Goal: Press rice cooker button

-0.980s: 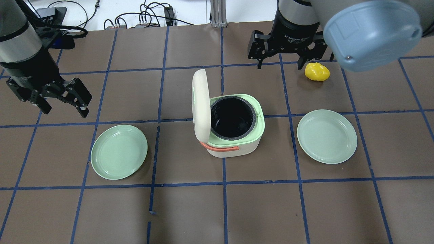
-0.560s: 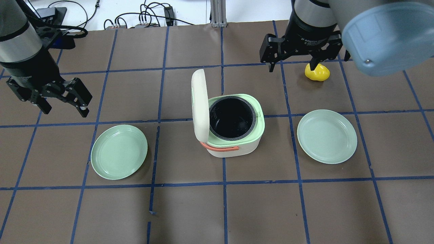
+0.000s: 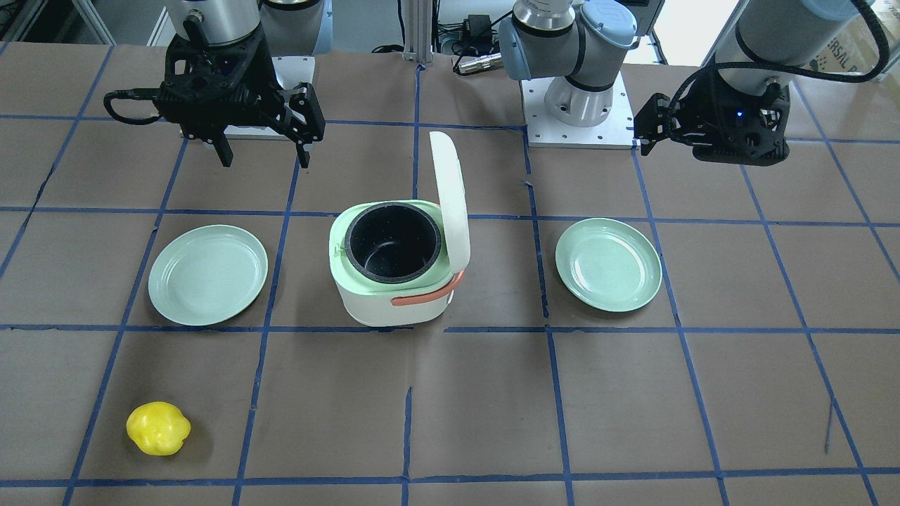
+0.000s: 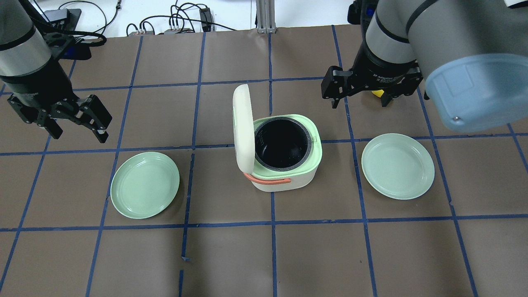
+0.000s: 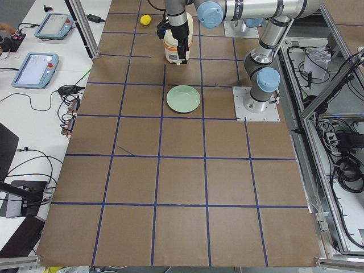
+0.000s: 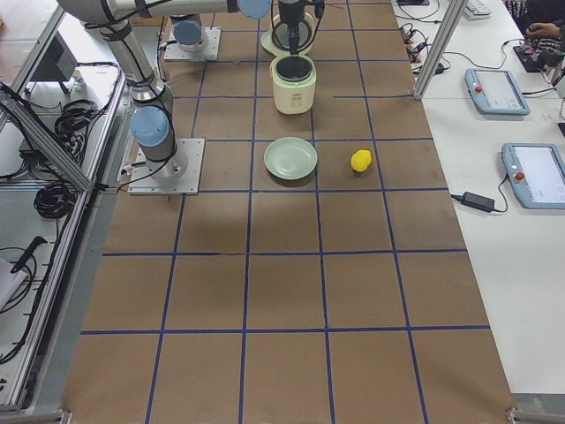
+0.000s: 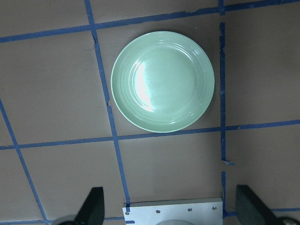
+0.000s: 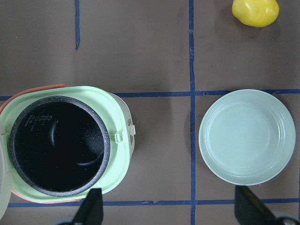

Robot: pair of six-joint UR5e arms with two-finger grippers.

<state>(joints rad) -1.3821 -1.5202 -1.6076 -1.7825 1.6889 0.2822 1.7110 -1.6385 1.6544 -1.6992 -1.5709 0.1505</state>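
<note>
The white and light-green rice cooker (image 4: 284, 177) stands mid-table with its lid (image 4: 242, 128) raised upright on its left side, showing the black inner pot (image 4: 281, 143). A small latch tab (image 4: 315, 138) sits on the rim's right side; it also shows in the right wrist view (image 8: 132, 130). My right gripper (image 4: 359, 101) is open and empty, hovering beyond and right of the cooker. It also shows in the front-facing view (image 3: 266, 158). My left gripper (image 4: 78, 134) is open and empty at the far left, away from the cooker.
One green plate (image 4: 144, 184) lies left of the cooker and another (image 4: 397, 166) lies right of it. A yellow lemon-like fruit (image 3: 158, 427) lies beyond the right plate, almost hidden under my right gripper in the overhead view. Blue tape lines grid the brown table.
My right gripper has moved right and then back toward the robot, so it now covers the yellow fruit in the overhead view. The left arm and the cooker have not moved.
</note>
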